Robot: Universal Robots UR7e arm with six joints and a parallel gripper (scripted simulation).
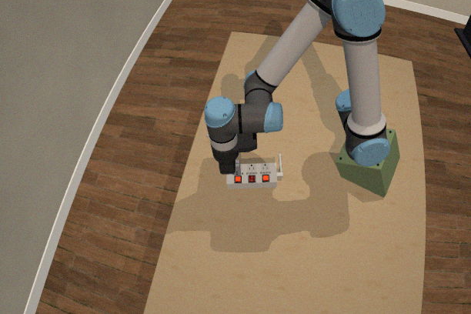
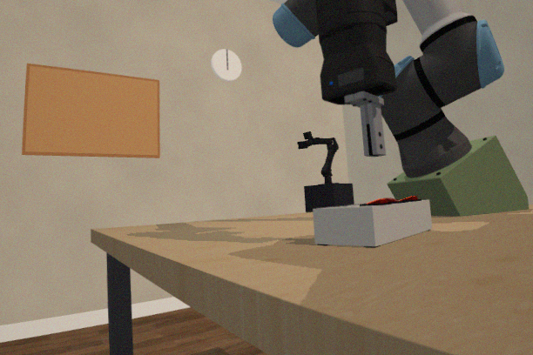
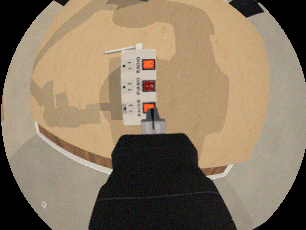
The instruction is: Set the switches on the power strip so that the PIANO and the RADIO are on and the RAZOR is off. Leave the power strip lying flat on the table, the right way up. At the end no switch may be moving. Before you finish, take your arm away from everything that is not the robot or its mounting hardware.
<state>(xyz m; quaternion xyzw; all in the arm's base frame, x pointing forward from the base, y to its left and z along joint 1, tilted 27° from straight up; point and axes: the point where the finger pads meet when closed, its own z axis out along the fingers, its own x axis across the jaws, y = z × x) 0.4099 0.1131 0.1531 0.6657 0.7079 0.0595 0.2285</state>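
A white power strip (image 1: 251,175) lies flat on the table, right way up, with three red rocker switches in a row. In the top view the left switch (image 1: 238,178) and the right switch (image 1: 265,178) glow bright orange-red; the middle switch (image 1: 252,179) is darker red. The labels are too small to read there, but RADIO and PIANO can be read in the wrist view. The strip also shows in the wrist view (image 3: 140,86) and in the exterior view (image 2: 372,220). My gripper (image 2: 373,152) (image 3: 152,114) is shut on nothing. It points straight down and hovers clearly above the strip's end, over the nearest switch in the wrist view.
The arm's green base block (image 1: 369,165) stands to the right of the strip. A small black robot arm (image 2: 327,181) is behind the strip in the exterior view. The table's left edge is close to the strip.
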